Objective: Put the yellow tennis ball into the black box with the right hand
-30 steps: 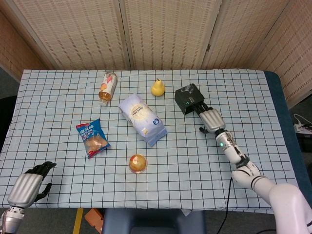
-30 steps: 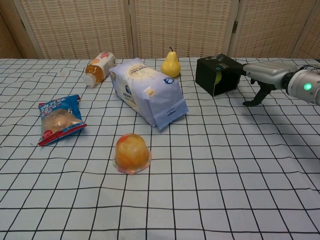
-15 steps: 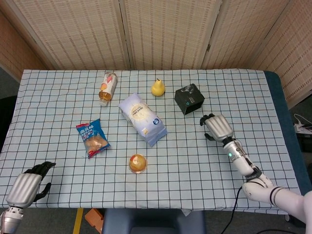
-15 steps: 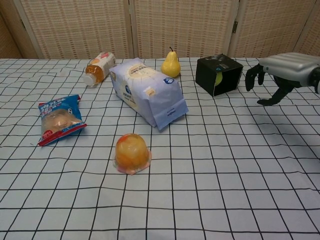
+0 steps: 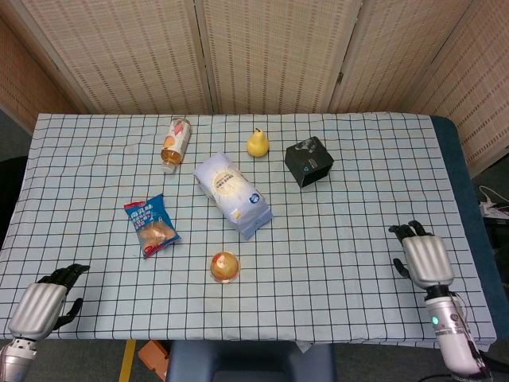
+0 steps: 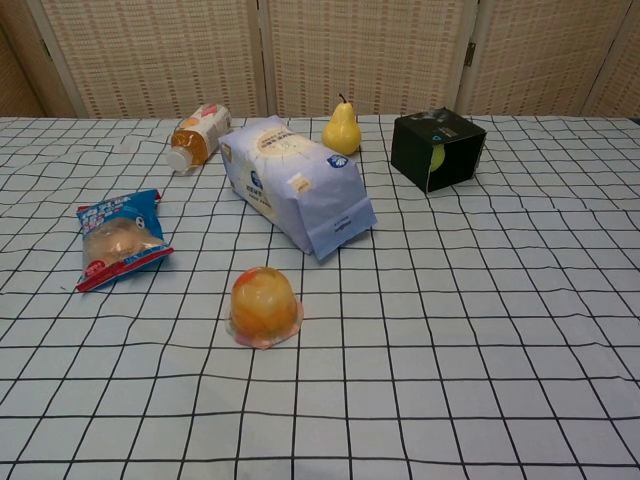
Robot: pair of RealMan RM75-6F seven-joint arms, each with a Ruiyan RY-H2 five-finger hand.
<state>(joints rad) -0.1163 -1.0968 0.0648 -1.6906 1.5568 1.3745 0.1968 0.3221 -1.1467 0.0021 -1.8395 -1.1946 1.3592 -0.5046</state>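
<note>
The black box (image 5: 308,161) (image 6: 437,149) lies on its side at the back right of the checked table. The yellow tennis ball (image 6: 437,157) shows as a sliver inside the box's open side in the chest view. My right hand (image 5: 423,258) hovers over the table's front right, far from the box, empty, fingers apart and slightly curled. My left hand (image 5: 44,303) is at the front left corner, empty, fingers apart. Neither hand appears in the chest view.
A yellow pear (image 5: 257,143) stands left of the box. A white-blue bag (image 5: 233,193) lies mid-table, a bottle (image 5: 176,143) on its side behind it, a blue snack packet (image 5: 151,225) at left, and an orange jelly cup near the front.
My right hand has drawn back from the box's opening to the front right of the table and left the chest view. The ball stays inside the box. The left hand barely moved.
</note>
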